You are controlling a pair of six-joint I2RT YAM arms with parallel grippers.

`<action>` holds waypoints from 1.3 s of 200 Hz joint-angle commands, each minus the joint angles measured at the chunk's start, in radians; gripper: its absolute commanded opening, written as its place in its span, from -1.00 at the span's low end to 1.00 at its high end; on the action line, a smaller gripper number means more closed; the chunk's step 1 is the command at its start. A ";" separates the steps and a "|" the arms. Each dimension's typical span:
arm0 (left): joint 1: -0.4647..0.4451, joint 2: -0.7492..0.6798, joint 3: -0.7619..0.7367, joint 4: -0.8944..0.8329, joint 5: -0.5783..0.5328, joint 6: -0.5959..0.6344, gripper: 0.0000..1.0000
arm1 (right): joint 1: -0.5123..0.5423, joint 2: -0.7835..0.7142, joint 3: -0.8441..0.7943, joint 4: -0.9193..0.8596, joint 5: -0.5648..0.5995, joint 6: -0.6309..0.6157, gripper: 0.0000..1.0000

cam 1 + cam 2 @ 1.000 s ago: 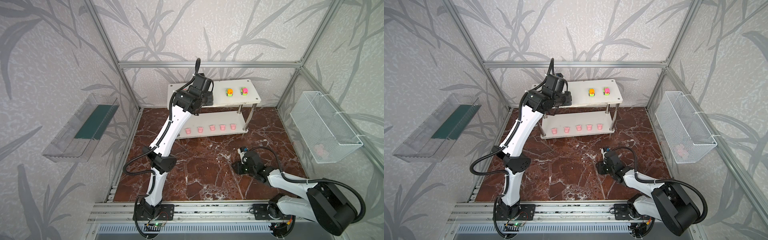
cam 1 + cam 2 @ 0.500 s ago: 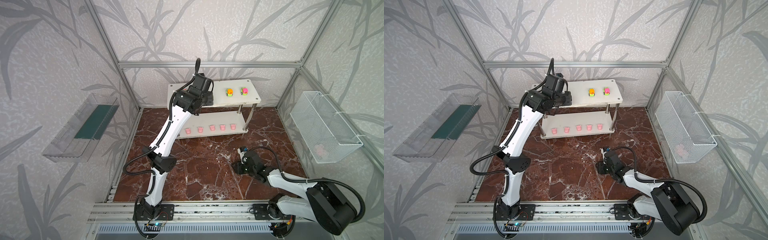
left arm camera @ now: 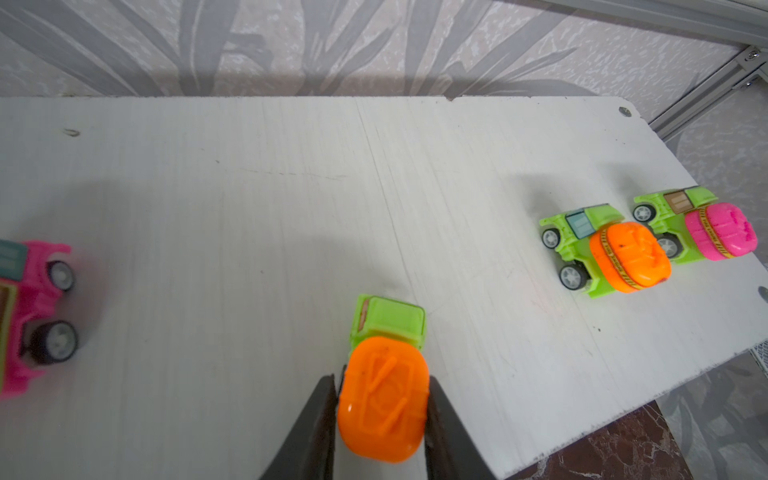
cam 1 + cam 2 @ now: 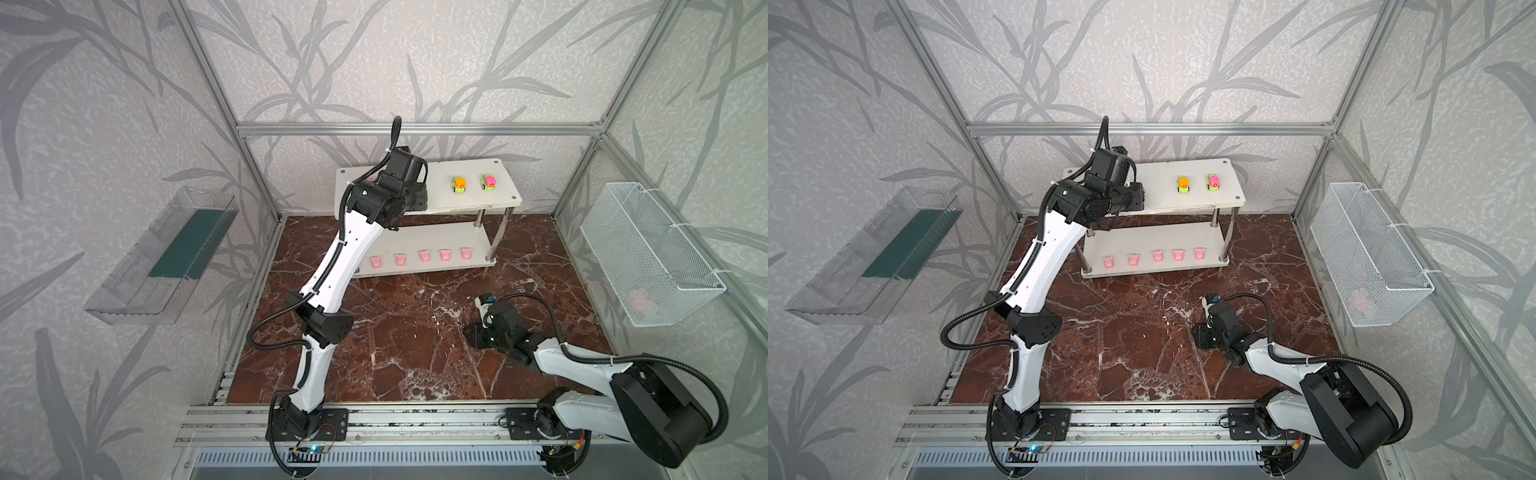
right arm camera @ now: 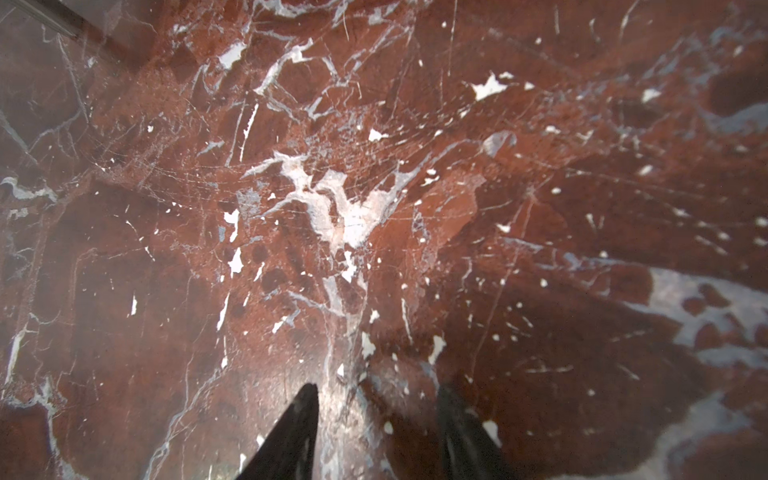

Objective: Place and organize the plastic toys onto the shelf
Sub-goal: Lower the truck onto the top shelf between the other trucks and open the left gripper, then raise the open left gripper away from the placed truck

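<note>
The pink car (image 3: pixel 29 316) is blurred and cut off by the left wrist view's edge. A pinkish blob (image 4: pixel 641 300) in the wire basket (image 4: pixel 615 224), perhaps toys, is indistinct.

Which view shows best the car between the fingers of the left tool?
The left wrist view: the car sits close and sharp between the fingers of the left tool, on the shelf. In both top views it is hidden. The right wrist view shows only floor.

Left end effector (image 3: pixel 380 380) flanks orange-topped green car (image 3: pixel 384 365) on the shelf (image 3: pixel 249 187).
</note>
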 commanded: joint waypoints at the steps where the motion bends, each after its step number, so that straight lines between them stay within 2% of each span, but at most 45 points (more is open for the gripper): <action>1: -0.006 0.003 -0.003 0.010 0.020 -0.013 -0.30 | -0.007 0.015 0.007 0.025 -0.014 0.000 -0.06; 152: -0.022 0.003 -0.019 0.035 0.016 -0.019 -0.29 | -0.007 0.052 0.026 0.021 -0.029 -0.005 -0.06; 207: -0.021 -0.107 -0.122 0.132 -0.049 0.020 -0.28 | -0.012 0.043 0.023 0.012 -0.027 -0.006 -0.06; 233: -0.022 -0.157 -0.145 0.153 -0.046 0.035 -0.25 | -0.015 0.039 0.020 0.012 -0.026 -0.006 -0.06; 260: -0.022 -0.235 -0.239 0.209 -0.028 0.042 -0.23 | -0.016 0.044 0.021 0.018 -0.028 -0.006 -0.06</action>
